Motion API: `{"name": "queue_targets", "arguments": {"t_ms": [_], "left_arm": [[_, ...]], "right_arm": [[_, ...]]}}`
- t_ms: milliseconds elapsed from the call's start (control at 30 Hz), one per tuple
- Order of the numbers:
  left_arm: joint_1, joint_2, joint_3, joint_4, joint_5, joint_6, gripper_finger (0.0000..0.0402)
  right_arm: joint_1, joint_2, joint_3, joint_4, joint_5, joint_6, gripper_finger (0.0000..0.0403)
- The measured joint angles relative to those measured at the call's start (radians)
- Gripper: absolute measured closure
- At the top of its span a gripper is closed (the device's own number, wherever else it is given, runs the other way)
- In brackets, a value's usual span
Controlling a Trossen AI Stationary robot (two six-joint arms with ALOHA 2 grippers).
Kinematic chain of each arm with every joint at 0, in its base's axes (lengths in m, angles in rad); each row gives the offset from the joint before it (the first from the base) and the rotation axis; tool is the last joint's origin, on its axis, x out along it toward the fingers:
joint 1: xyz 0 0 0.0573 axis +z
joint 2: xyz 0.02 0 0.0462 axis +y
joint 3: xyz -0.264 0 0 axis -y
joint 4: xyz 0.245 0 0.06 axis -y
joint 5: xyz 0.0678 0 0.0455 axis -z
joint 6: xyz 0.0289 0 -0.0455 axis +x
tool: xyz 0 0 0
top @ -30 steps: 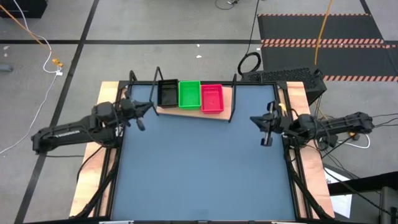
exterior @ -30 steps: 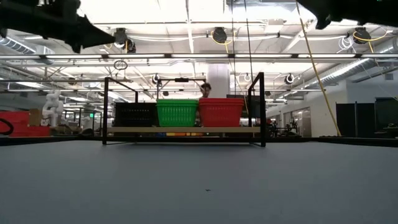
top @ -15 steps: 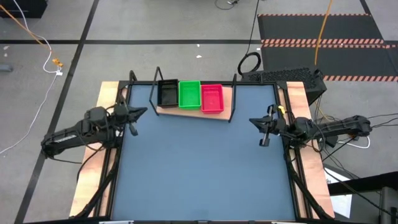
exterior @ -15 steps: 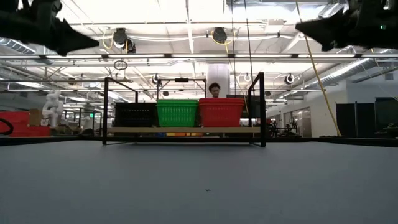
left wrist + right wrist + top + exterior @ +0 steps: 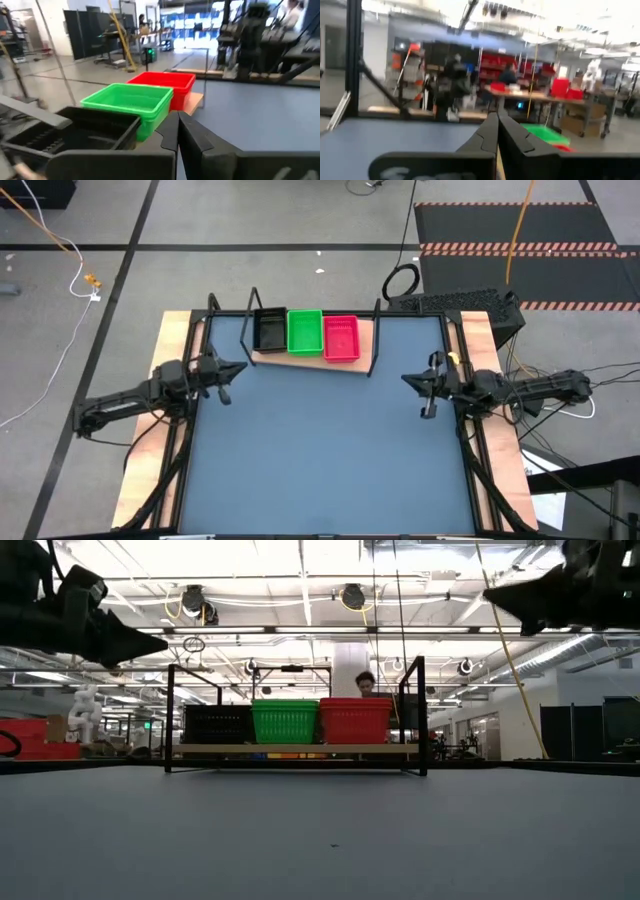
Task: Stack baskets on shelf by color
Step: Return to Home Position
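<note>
Since one second earlier, left gripper (image 5: 228,368) has come down near the left edge of the table (image 5: 320,450) and hangs lower in the low view. Right gripper (image 5: 426,386) has also come down at the right edge.

Baskets stand on the shelf (image 5: 262,358) at the far edge of the table, in three single-colour stacks set side by side. Black stack is at the left end, green stack (image 5: 304,332) in the middle and red stack (image 5: 341,338) at the right end. In the low view the three stacks reach nearly the same height on the wooden board (image 5: 295,749), between the black wire end frames.

Left arm (image 5: 130,395) runs in from beyond the table's left side, slanting up toward the shelf. Its gripper points inward over the left edge, near the black stack but apart from it. In the left wrist view its fingers (image 5: 167,135) are pressed together with only a thin seam between them, clenched on nothing, and all three stacks lie ahead.

Right arm (image 5: 530,387) lies almost level from the right side, with its gripper pointing inward over the right edge, well apart from the shelf. Its fingers (image 5: 485,137) are likewise clenched on nothing.

In the low view both grippers hang high above the table at the upper corners, tips turned inward. A person (image 5: 366,683) shows behind the red stack, beyond the table.
</note>
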Motion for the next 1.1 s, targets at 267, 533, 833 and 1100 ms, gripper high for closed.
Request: {"name": "queue_targets", "arguments": {"t_ms": [267,533,833,1100], "left_arm": [[0.0,0.01,-0.029,0.06,0.048,-0.075,0.0394],[0.0,0.026,-0.029,0.058,0.042,-0.061,0.0392],[0.0,0.025,-0.03,0.074,0.039,-0.005,0.0392],[0.0,0.025,-0.03,0.091,0.037,-0.006,0.0392]], "right_arm": [[0.0,0.022,-0.003,-0.175,0.122,0.122,0.0403],[0.0,0.054,-0.005,-0.13,0.174,0.2,0.0403],[0.0,0.053,-0.005,-0.096,0.232,0.096,0.0403],[0.002,0.053,-0.005,-0.12,0.228,0.123,0.0403]]}}
